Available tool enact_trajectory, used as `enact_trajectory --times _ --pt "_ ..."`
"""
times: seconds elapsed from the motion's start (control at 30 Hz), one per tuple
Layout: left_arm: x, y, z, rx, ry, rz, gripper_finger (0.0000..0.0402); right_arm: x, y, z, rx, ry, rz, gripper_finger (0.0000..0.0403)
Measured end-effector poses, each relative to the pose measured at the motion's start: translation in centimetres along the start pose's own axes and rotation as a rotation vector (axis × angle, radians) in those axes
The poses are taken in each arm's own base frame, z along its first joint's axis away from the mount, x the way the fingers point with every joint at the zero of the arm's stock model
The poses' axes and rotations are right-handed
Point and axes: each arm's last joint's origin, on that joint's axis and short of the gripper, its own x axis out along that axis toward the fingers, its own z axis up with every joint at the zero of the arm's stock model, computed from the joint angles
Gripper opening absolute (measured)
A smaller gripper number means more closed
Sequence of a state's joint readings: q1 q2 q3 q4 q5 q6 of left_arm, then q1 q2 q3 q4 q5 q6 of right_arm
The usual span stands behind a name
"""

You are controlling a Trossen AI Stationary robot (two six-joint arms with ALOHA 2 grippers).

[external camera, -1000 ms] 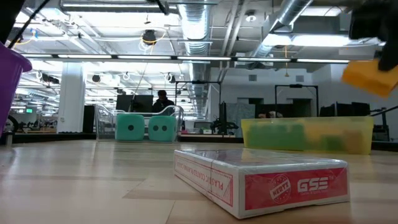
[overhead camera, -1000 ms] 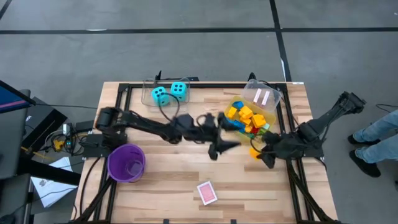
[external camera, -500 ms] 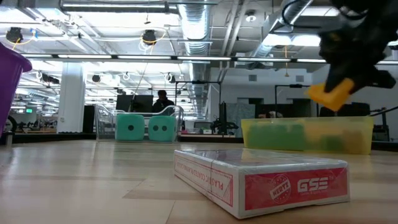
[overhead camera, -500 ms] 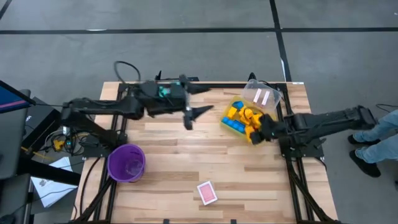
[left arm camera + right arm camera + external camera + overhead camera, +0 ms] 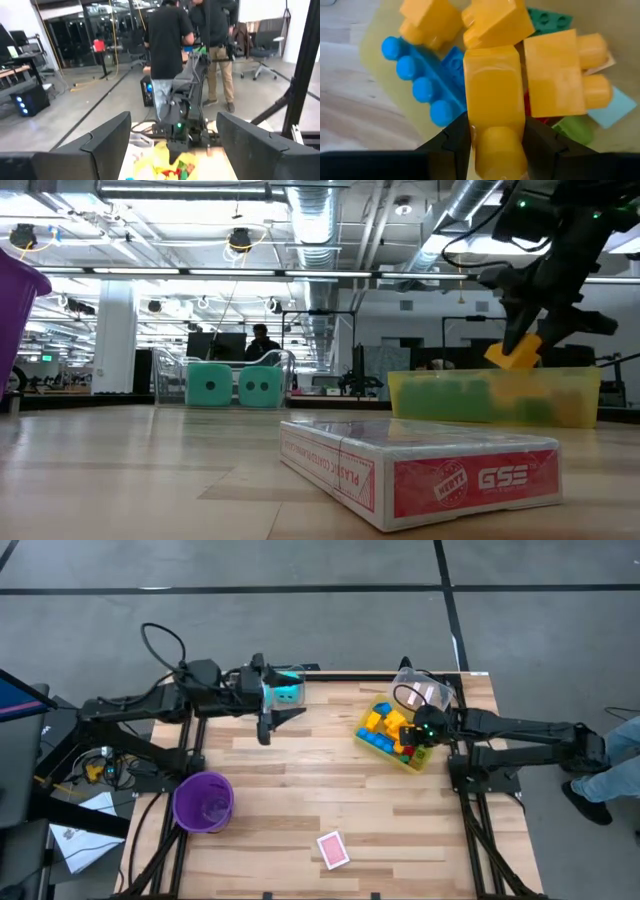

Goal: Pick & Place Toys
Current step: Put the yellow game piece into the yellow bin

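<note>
My right gripper (image 5: 421, 732) hangs over the yellow bin (image 5: 432, 756), shut on a yellow brick (image 5: 494, 85), which the low view shows just above the bin's rim (image 5: 513, 352). Yellow, blue, green and red bricks (image 5: 385, 728) lie in the bin. My left gripper (image 5: 277, 722) stands open, raised and level, at the far left. It sits next to the cyan dice (image 5: 235, 385), which rest in a clear tray; its arm hides one die from above. A pink card box (image 5: 332, 849) lies flat near the front edge. My right gripper pinches the yellow brick by its two long sides (image 5: 479, 131), near its round-stud end, between the two fingers (image 5: 455, 142). The fingers slant down from the table's right side. The brick hangs tilted below them, lifted clear above the bricks in the bin.
A purple cup (image 5: 204, 801) stands at the front left. A clear container with pink cards (image 5: 422, 695) sits behind the bin at the far right. A person's legs (image 5: 612, 752) show beyond the table's right edge. Bare wood lies in the middle.
My left gripper has risen from the table's middle and swung toward the far left, ending level by the dice. My right gripper has carried the yellow brick from the bin's near side toward the far edge, and now hangs over the bin.
</note>
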State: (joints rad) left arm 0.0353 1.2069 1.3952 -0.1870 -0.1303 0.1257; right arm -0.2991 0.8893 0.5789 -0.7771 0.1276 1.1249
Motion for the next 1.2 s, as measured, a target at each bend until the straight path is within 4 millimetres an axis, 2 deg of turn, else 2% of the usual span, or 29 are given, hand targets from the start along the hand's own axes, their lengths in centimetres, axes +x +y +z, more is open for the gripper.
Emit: enact_trajectory --times 0.13,0.4,0.6,0.93,1.0,1.2 --pt "-0.4 0.0 -0.3 0.006 0.048 -0.007 0.0287 0.1 -0.4 0.5 -0.001 -0.007 -0.029 0.0131" --pt "0.2 -0.2 -1.0 0.009 0.085 -0.012 0.0287 0.1 -1.7 1.4 -0.017 -0.005 -0.114 0.0128" --pt "0.7 -0.2 -1.1 -0.043 0.076 -0.009 0.0287 0.1 -1.6 2.0 -0.077 -0.016 -0.073 0.0128" --pt "2.3 -0.5 -1.4 -0.080 0.044 -0.004 0.0287 0.2 -1.4 1.9 -0.143 0.005 -0.050 0.0129" --pt "2.4 -0.5 -1.6 -0.082 0.056 -0.005 0.0287 0.2 -1.4 1.9 -0.143 0.004 -0.049 0.0148" --pt "3.4 -0.7 -2.1 -0.103 0.059 -0.005 0.0287 0.2 -1.4 1.9 -0.150 0.003 -0.051 0.0238"
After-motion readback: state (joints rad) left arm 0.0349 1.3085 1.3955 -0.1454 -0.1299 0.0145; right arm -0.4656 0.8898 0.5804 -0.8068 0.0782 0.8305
